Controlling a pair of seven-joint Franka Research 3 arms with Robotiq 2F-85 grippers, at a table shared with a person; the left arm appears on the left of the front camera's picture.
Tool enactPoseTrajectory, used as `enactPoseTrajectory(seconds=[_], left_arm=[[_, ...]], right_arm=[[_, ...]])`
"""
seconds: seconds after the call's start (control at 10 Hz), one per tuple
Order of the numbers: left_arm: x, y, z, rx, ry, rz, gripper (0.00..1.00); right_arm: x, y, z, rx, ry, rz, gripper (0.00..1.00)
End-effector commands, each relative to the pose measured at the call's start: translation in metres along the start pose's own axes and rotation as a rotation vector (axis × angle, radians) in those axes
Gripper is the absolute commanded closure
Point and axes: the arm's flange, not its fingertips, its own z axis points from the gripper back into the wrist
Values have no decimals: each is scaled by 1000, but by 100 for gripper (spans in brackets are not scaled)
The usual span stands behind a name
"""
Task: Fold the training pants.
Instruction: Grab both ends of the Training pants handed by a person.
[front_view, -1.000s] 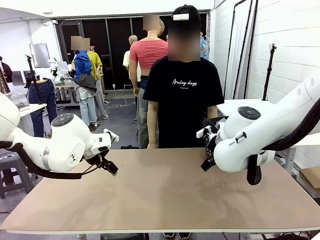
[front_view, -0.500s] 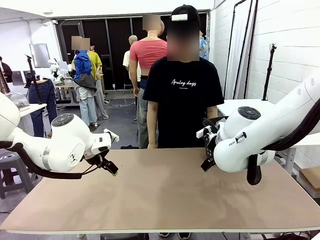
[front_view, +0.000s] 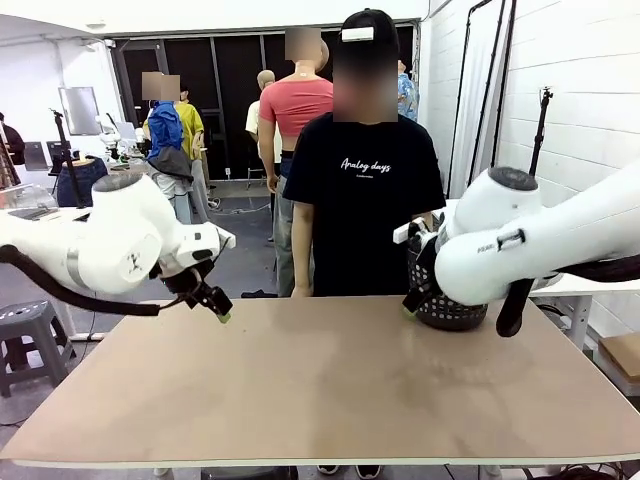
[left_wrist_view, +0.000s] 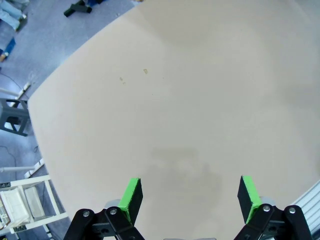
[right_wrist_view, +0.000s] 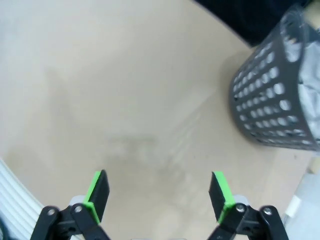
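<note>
The training pants (right_wrist_view: 309, 95) show as light grey fabric bunched inside a black mesh basket (right_wrist_view: 265, 100), seen in the right wrist view through the holes and over the rim. In the front view the basket (front_view: 447, 305) stands on the table at the far right, partly behind my right arm. My right gripper (right_wrist_view: 160, 192) is open over bare tabletop, the basket ahead and to one side of it; in the front view it (front_view: 410, 303) hangs just left of the basket. Above the far left of the table, my left gripper (left_wrist_view: 190, 192) (front_view: 218, 308) is open with nothing in it.
A person in a black T-shirt (front_view: 365, 200) stands at the far edge of the brown table (front_view: 320, 390), between the two arms. A grey stool (left_wrist_view: 12, 117) stands on the floor off the table's left side.
Both arms have risen, their elbows now higher above the table. The black basket now stands in plain sight on the table behind my right arm. Both grippers stay open.
</note>
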Motion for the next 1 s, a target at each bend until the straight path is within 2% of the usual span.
enactPoseTrajectory(seconds=[0.0,0.3,0.6,0.9], left_arm=[[5,-6,33,-28,3,9,0],[3,-10,69,-15,-48,-7,0],[-2,-14,101,24,-96,-29,0],[-2,-15,106,64,-100,-13,0]], right_arm=[[5,-6,39,48,5,36,0],[9,-6,85,12,-32,65,0],[12,-5,108,-27,-72,69,0],[13,-1,115,-78,-73,77,0]])
